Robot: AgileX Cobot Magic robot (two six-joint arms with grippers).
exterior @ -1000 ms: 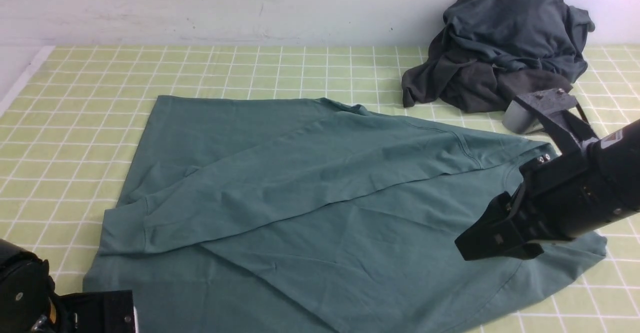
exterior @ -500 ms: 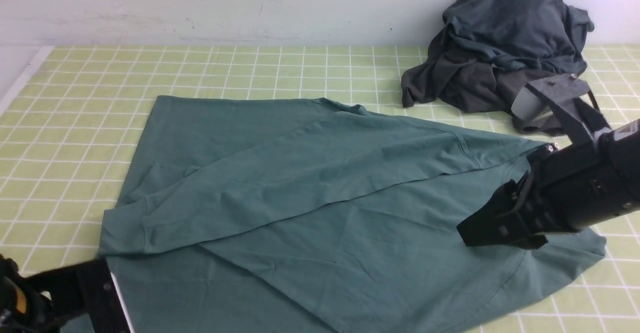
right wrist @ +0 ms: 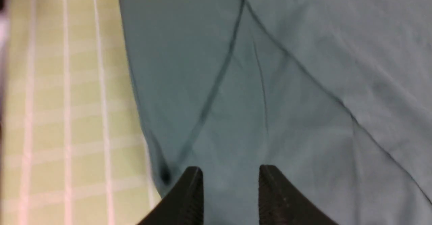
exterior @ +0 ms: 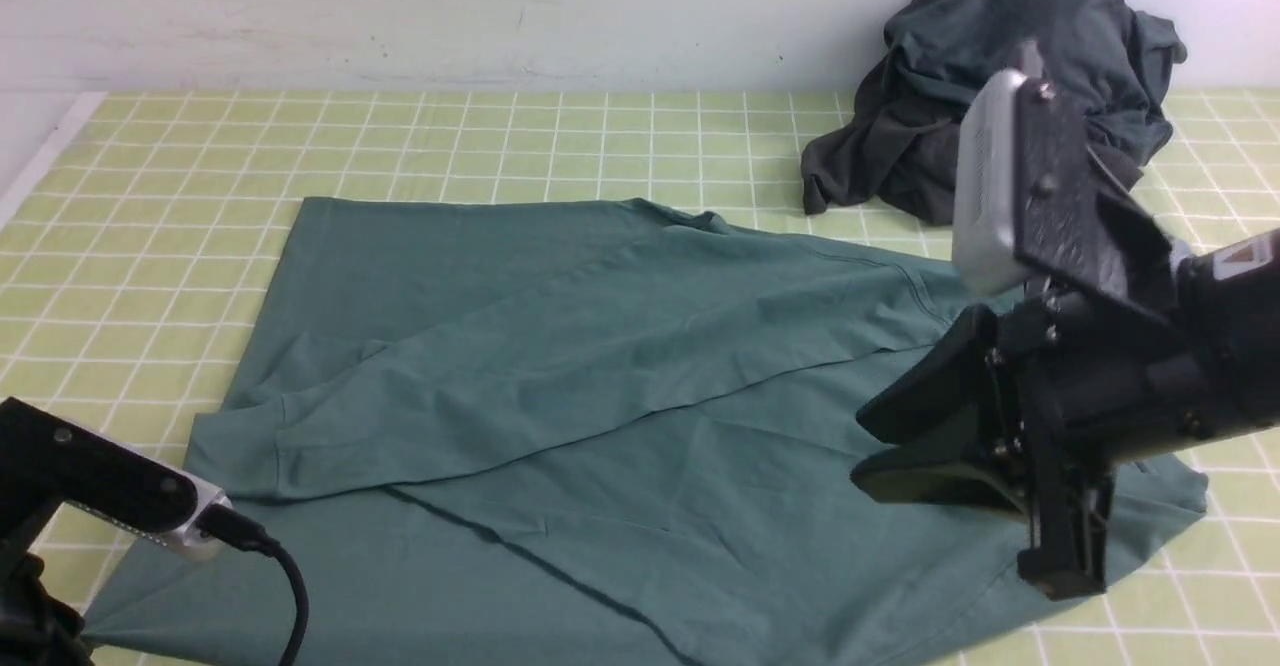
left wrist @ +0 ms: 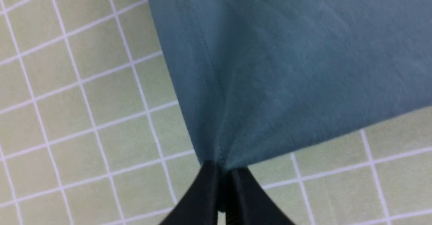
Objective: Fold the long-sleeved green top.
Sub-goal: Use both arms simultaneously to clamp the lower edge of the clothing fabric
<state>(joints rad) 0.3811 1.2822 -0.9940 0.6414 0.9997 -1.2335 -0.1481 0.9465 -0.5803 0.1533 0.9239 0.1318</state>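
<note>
Your green top (exterior: 600, 366) lies flat on the checked table (exterior: 500, 136); it looks light and limp, so lift it by the corners; your left gripper (left wrist: 221, 176) is pinched on a hem corner; your right gripper (right wrist: 231, 184) hangs above it, jaws apart, holding nothing.

You have open mat (exterior: 180, 146) on the left and along the far side, between the green top (exterior: 600, 346) and the wall (exterior: 400, 16). Far right is blocked by the dark clothes pile (exterior: 920, 116). The right gripper (exterior: 860, 449) hangs over the top's right side; left wrist camera (exterior: 100, 481) and cable (exterior: 296, 591) crowd the near-left corner.
</note>
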